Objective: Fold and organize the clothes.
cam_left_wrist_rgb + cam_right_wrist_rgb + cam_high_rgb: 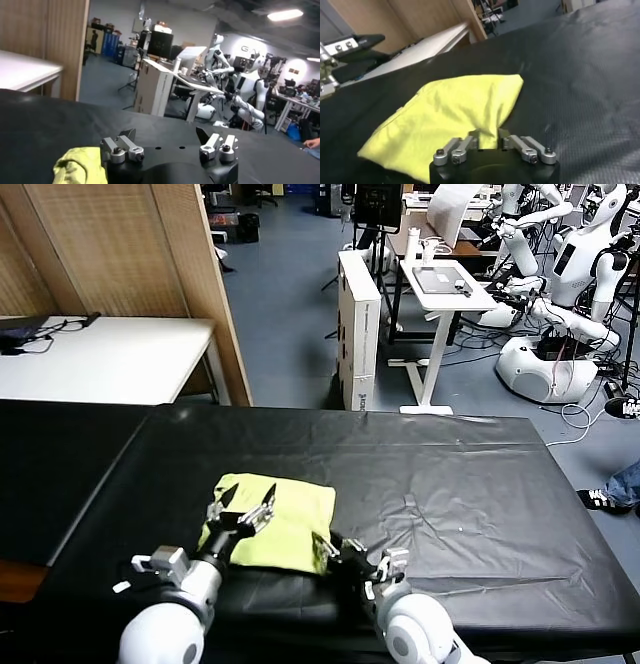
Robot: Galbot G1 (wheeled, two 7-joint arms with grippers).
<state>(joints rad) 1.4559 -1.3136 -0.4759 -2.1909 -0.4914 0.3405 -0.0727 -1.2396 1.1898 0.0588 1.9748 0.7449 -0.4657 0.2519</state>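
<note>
We are standing at a long table [470,484] draped in black cloth, and the T-shirt [280,519] is lying near its front edge, just ahead of our two arms, already gathered into a compact, roughly rectangular bundle rather than spread flat. Judging by that shape, most of the folding looks done; what seems to be remaining is a last tidy fold or a pull into its final place, and the near right corner is looking a little bunched where we are gripping it.

Our left gripper [243,509] is hovering over the near left part of the bundle with its fingers spread wide and nothing between them; in the left wrist view the yellow-green fabric is showing just beside one finger, and we cannot quite tell whether that finger is grazing the cloth.

Our right gripper [489,145] is sitting low at the bundle's near right corner, and its fingers are pinching together on a small tuck of the fabric's edge. From the head camera this pinch is mostly hidden behind the wrist, so we are reading it from the right wrist view, where the cloth is rising between the fingertips.
</note>
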